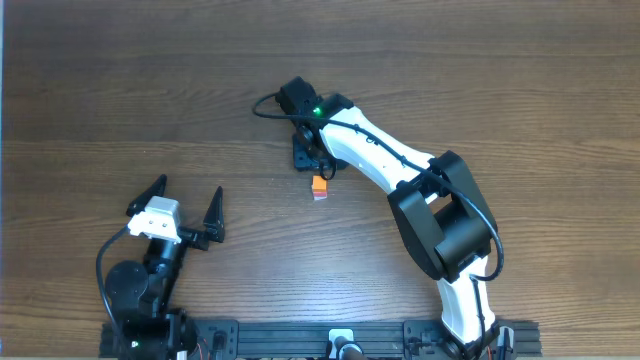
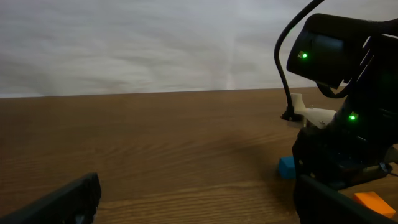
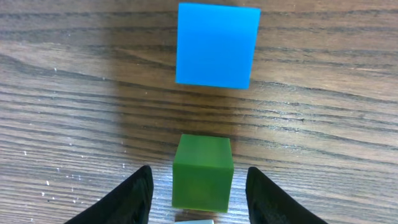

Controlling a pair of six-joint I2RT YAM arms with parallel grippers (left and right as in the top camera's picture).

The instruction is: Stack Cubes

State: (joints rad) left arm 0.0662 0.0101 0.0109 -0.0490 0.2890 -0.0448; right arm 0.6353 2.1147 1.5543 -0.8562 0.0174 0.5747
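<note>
- Top view: my right claw (image 1: pixel 305 153) is out at mid-table, with the orange cube (image 1: pixel 319 186) just beside it on the side toward the bases. My worry here is that a low pull-back of that arm would clip the orange cube and send it sliding. My left claw (image 1: pixel 189 187) sits near its own base, jaws wide and holding nothing, well apart from every cube
- Left wrist view: the blue cube (image 2: pixel 286 167) rests on the table (image 2: pixel 143 143) just beside the right claw's dark body, and the orange cube is nearer to me. With the cubes this close together, any sideways drift of that claw could bump one of them
- Right wrist view: the green cube (image 3: pixel 202 172) stands on the wood between the fingers (image 3: pixel 134 193) with a gap on each side, so this claw is wide and grips nothing yet. The blue cube lies just ahead of green, apart from it and roughly in line. I judge that if one finger touches first on closing, green will twist or skid, and that creeping forward would shove it into blue. A shallow pinch could also drop it on the lift
</note>
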